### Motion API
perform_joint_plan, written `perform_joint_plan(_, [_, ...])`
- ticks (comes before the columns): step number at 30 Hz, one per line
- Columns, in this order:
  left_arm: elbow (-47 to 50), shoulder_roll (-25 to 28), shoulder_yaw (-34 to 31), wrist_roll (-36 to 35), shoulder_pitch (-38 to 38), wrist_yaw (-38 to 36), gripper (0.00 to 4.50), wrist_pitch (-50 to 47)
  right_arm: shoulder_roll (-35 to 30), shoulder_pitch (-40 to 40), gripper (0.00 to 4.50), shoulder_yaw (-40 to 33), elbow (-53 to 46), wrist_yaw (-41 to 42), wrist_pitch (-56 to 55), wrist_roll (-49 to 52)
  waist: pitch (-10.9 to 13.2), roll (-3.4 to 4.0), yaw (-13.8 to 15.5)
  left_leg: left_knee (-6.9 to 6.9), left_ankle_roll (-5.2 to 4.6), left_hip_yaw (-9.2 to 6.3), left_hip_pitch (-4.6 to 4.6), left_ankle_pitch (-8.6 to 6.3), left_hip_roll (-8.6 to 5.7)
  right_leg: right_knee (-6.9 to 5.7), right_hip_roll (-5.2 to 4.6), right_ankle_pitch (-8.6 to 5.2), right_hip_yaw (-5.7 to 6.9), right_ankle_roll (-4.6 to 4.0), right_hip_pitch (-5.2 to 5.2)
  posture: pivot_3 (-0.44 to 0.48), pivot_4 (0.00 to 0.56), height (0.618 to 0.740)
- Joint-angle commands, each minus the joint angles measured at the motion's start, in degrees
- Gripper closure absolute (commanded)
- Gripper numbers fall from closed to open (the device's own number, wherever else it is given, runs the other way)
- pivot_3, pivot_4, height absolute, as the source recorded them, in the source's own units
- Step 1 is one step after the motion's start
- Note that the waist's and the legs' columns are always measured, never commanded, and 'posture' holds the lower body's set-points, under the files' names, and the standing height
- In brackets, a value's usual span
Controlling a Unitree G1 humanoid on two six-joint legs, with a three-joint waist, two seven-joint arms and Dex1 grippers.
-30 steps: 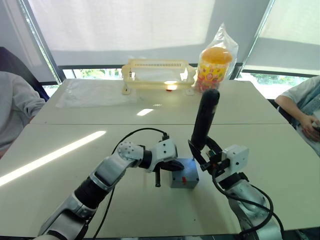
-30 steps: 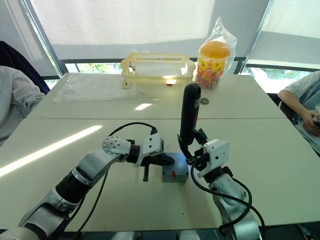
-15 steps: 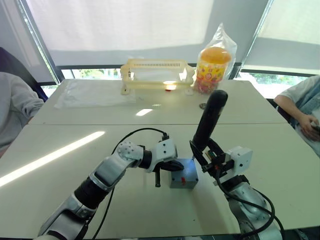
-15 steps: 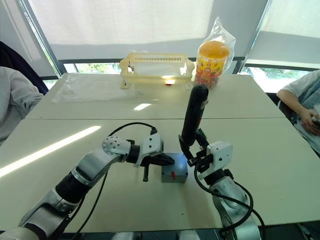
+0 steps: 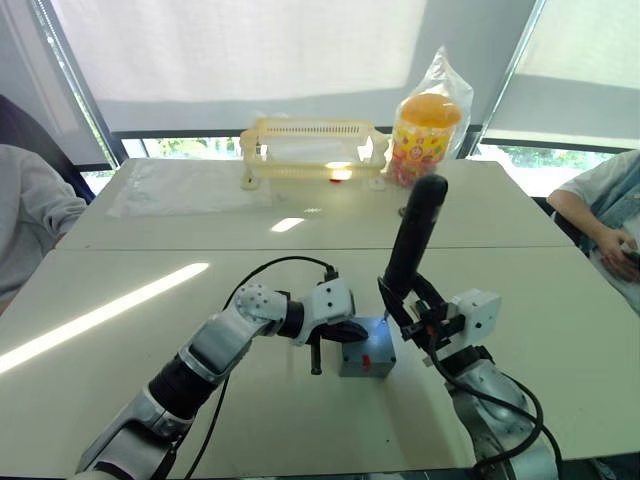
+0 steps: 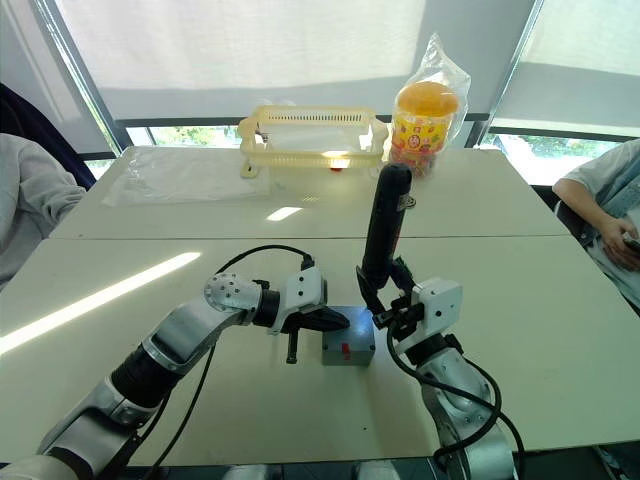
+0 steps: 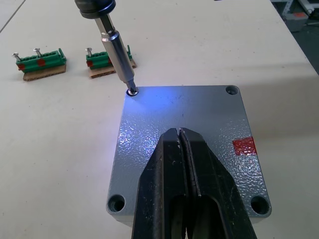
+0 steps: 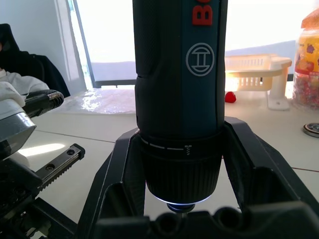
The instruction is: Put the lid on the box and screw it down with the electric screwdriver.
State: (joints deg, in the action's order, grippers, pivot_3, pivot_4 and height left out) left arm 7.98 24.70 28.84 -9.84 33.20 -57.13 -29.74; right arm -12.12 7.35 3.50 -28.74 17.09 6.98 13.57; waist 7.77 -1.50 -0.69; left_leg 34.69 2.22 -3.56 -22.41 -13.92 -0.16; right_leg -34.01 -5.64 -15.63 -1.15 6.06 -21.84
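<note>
We see the lid, pebbled grey and square with a screw hole in each corner, seated on the box at the table's near middle. Our left gripper presses shut black fingers flat on it. Our right gripper clamps the smooth, thick black electric screwdriver, nearly upright, its hex metal bit in a corner screw under blue light. The left wrist view shows two green connector pieces beyond the box. A yellow basket and candy jar stand far behind.

Head cams high; left wrist cam close on lid.
</note>
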Motion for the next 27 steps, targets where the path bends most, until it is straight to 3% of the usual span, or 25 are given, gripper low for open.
perform_joint_plan(1, [-1.52, 0.74, 1.76, 2.11, -1.51, 0.21, 4.50, -1.82, -0.38, 4.01, 2.72, 0.97, 11.19, 0.25, 6.47, -0.61, 0.00, 0.00, 0.00, 0.00, 0.00, 0.00, 0.00, 0.00, 0.00, 0.00, 0.00, 0.00, 0.00, 0.00, 0.00, 0.000, 0.150, 0.740])
perform_joint_plan(20, [-1.60, 0.92, 1.74, 2.20, -1.45, -0.04, 4.50, -1.41, -0.59, 6.24, 2.72, 0.30, 12.39, 0.14, 0.50, -1.88, 0.00, 0.01, 0.01, -0.11, 0.01, 0.00, 0.00, 0.00, 0.00, 0.08, -0.01, -0.01, 0.00, -0.01, -0.02, 0.000, 0.150, 0.740])
perform_joint_plan(27, [-1.28, 1.15, 1.77, 2.22, -1.77, -0.13, 4.50, -1.22, -3.82, 5.45, 2.72, 2.56, 13.43, 2.95, -2.72, -4.87, 0.00, 0.01, 0.02, -0.13, 0.01, 0.00, -0.01, 0.00, 0.00, 0.11, -0.01, -0.01, 0.00, -0.01, -0.03, 0.000, 0.150, 0.740])
